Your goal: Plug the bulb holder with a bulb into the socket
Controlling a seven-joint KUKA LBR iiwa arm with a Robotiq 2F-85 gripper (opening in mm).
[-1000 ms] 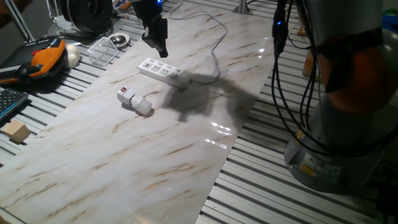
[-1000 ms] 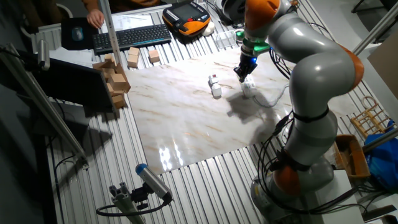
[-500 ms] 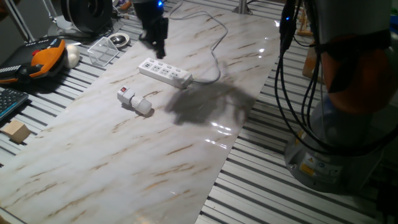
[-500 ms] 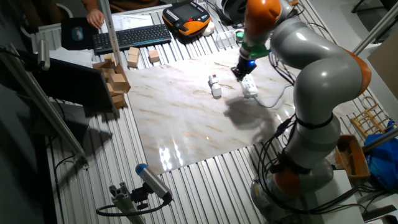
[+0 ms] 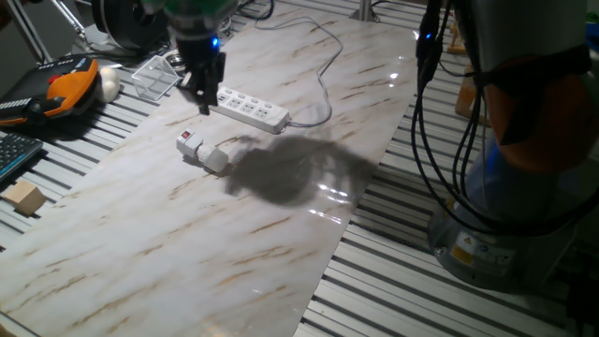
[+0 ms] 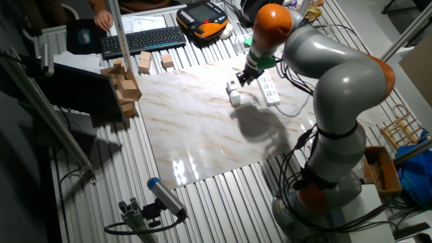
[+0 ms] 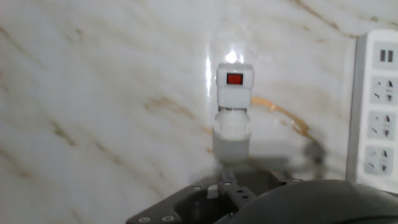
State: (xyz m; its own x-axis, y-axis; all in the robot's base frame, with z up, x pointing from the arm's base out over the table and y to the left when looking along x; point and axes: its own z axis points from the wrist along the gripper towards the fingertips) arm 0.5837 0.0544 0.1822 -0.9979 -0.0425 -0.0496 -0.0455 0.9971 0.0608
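Gripper (image 5: 199, 96) part open, above bulb holder (image 7: 234, 90), red mark, no legible writing, socket (image 7: 376, 106) beside

1. Open marble surface (image 5: 234, 243) is seen across the lower half of one fixed view.
2. The bulb holder (image 5: 190, 145) lies at centre left, with the socket (image 5: 245, 108) just above it; a narrow gap is left between them.
3. The upper left is blocked by a clear box (image 5: 154, 75) and an orange pendant (image 5: 70, 84).
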